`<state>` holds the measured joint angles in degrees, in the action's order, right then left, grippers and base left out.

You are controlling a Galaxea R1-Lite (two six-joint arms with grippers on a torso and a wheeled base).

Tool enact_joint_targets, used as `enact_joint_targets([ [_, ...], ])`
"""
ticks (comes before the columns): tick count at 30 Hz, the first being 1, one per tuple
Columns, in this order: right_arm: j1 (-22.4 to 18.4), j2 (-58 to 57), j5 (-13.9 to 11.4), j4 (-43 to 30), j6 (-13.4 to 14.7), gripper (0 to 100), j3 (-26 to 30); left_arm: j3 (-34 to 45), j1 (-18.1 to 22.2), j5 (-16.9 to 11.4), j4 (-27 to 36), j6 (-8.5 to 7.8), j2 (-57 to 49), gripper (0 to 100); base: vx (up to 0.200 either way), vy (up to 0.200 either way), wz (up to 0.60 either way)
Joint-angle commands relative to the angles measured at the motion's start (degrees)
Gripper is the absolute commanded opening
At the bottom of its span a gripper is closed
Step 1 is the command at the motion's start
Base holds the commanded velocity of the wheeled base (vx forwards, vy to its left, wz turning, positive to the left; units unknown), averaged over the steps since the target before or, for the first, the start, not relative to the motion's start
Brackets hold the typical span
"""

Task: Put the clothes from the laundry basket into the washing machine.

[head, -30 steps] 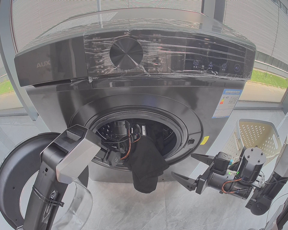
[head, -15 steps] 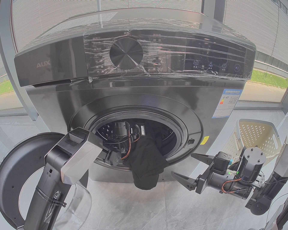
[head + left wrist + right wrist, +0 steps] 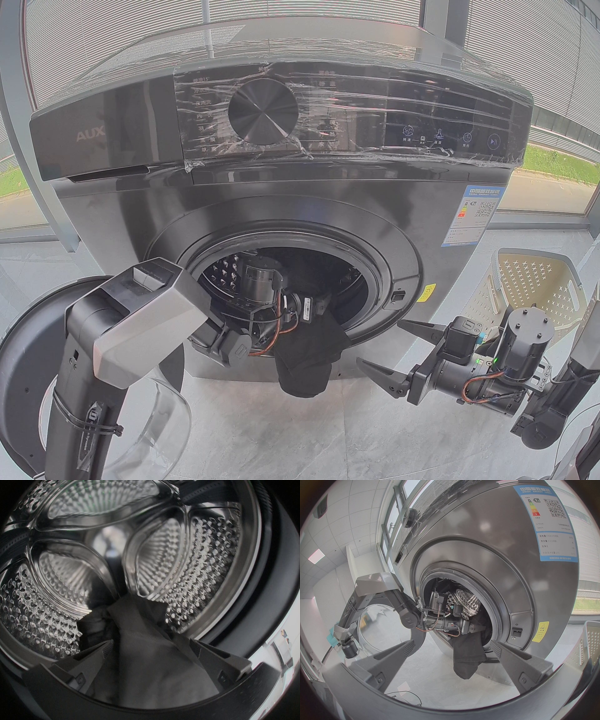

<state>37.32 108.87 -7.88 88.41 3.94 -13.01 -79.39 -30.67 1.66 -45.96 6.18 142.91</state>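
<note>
A black garment hangs over the lower rim of the washing machine's round opening, part inside the drum and part dangling outside toward the floor. My left gripper sits in the opening just above the rim, open, with the garment lying loose between and beneath its fingers. The steel drum lies beyond it. My right gripper is open and holds nothing. It hovers low, right of the opening and apart from the garment. The cream laundry basket stands behind it.
The machine's door is swung open at the left, its glass bowl beside my left arm. The grey tiled floor in front of the machine is bare. Windows surround the machine.
My left wrist has dropped and drawn back toward the opening's lower rim, its elbow swinging left. The garment's upper part has sunk lower with it. The right arm has stayed still.
</note>
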Motion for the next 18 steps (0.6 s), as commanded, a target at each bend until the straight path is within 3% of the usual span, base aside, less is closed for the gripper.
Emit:
enact_joint_targets([
  [1,0.04,-0.07,-0.04,0.01,0.02,100,0.0,4.68,-1.14,-1.13,1.4,-1.08,-3.6,100,0.0,0.0,0.0],
  [10,0.04,-0.33,-0.04,0.01,0.02,100,0.18,4.94,-0.53,-1.31,0.87,-2.75,0.62,100,0.0,0.0,0.0],
  [11,0.04,-0.33,-0.12,0.01,0.02,100,0.18,4.85,-0.53,-1.31,0.87,-2.84,0.79,0,0.0,0.0,0.0],
  [18,0.13,-0.15,-0.12,0.01,0.02,100,0.09,2.83,-0.18,-0.69,0.43,-2.75,1.14,0,0.0,0.0,0.0],
])
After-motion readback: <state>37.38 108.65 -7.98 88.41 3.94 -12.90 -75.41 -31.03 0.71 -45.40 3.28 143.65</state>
